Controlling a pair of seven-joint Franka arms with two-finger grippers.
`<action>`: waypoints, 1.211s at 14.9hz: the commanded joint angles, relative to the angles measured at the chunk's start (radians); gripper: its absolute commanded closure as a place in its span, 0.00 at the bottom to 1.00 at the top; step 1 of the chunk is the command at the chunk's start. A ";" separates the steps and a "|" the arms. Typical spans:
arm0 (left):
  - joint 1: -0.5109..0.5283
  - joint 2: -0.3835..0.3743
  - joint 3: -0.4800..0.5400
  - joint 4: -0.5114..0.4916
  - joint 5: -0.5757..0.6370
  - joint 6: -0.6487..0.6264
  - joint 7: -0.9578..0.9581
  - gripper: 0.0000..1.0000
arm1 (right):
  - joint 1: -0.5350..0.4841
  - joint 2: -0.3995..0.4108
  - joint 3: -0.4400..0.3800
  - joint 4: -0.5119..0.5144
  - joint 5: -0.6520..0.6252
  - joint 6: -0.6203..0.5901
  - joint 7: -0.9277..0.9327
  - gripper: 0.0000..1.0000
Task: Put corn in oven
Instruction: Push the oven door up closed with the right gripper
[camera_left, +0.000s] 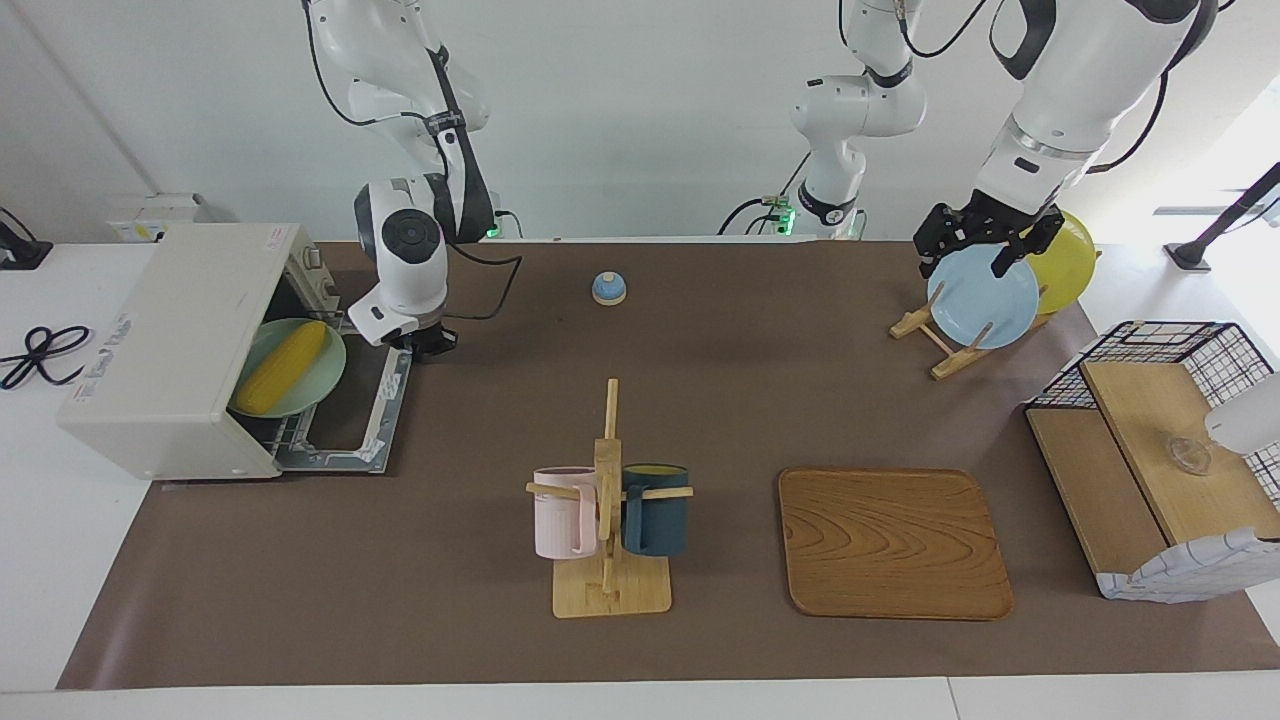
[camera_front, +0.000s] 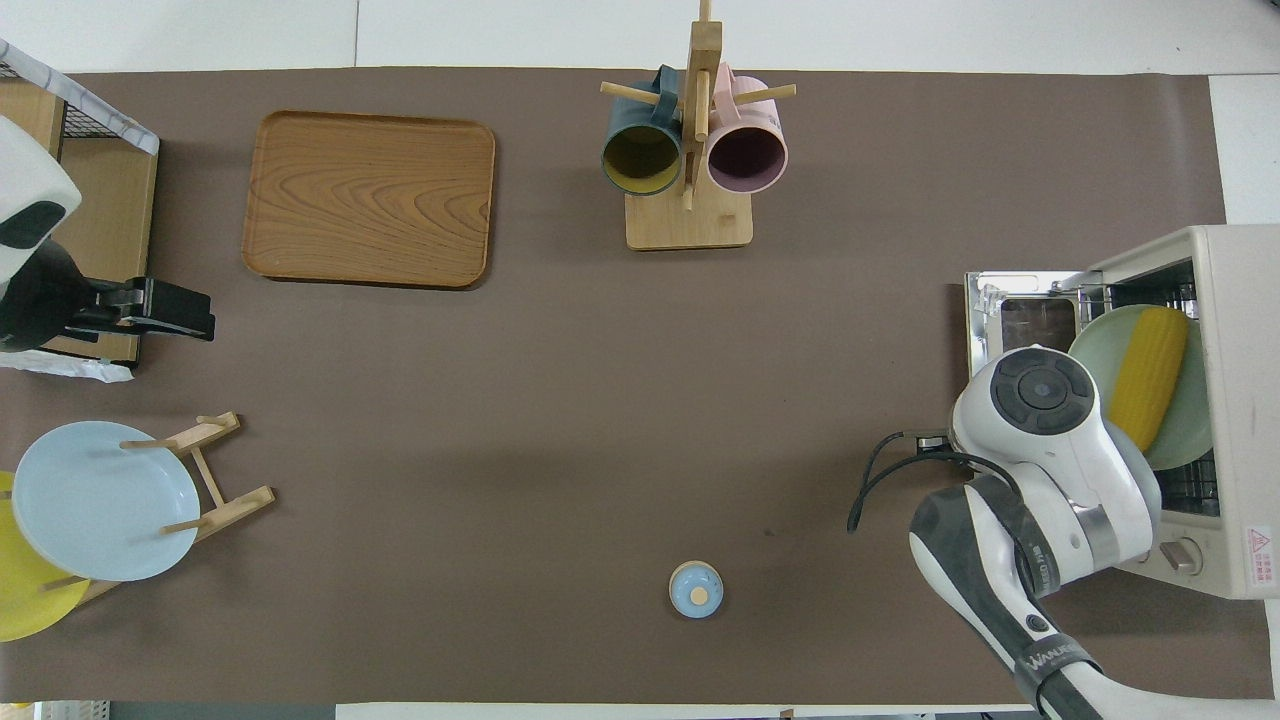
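The right arm reaches down from its base with the wrist bent, its white wrist housing facing up, and the right gripper (camera_left: 428, 345) hangs low with its fingertips pressed together, holding nothing. The left arm slopes down from its base and waits, the left gripper (camera_left: 982, 245) pointing downward with its dark fingers spread wide.
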 joint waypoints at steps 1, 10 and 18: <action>0.012 -0.014 -0.007 -0.013 -0.007 -0.001 0.001 0.00 | -0.022 -0.027 0.004 -0.004 -0.066 -0.021 0.013 1.00; 0.013 -0.015 -0.007 -0.013 -0.007 -0.001 0.001 0.00 | -0.029 -0.026 0.001 0.200 -0.076 -0.269 -0.151 1.00; 0.013 -0.014 -0.007 -0.013 -0.007 -0.001 0.001 0.00 | -0.132 -0.033 -0.001 0.374 -0.076 -0.426 -0.409 1.00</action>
